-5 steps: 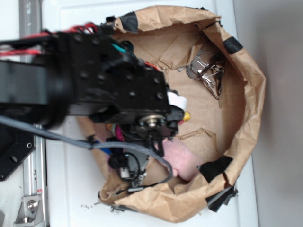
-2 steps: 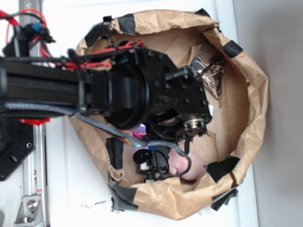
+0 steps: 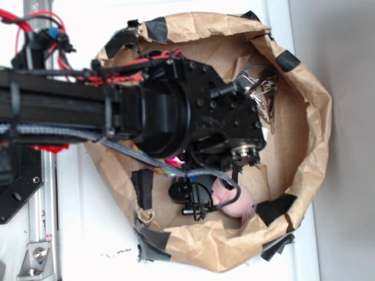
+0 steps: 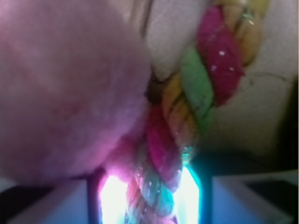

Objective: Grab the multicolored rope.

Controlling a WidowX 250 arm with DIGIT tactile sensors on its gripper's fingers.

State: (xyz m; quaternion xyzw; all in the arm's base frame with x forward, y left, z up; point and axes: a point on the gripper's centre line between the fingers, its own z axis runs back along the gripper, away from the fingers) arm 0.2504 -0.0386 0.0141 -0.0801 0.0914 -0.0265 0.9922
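Wrist view puts the step at the closing stage of the grasp: the arm is already low in the bin and what seems left is to clamp and lift. At the left of this frame a blurred pink plush toy (image 4: 65, 88) fills the upper and middle area, pressed against the thick twisted multicolored rope of red, yellow, orange and light green strands (image 4: 187, 121), which runs from the upper right down to the bottom centre. There it passes between two glowing pale fingers (image 4: 110, 200) of the gripper (image 4: 149, 203), one at either side of it at the bottom edge. The fingers stand apart with the rope in the gap; whether they already press on it I cannot tell, since glare washes out the contact. The next move likely calls for squeezing squarely on the rope without catching the plush, which crowds the left finger, then rising straight. In the exterior view, from the left, the black robot arm (image 3: 88, 111) reaches across into the crumpled brown paper bin with black tape patches (image 3: 304, 123) and hides the gripper and nearly all of the rope; the plush shows at lower centre, and a cluster of shiny metal clips lies at the upper right inside the bin.
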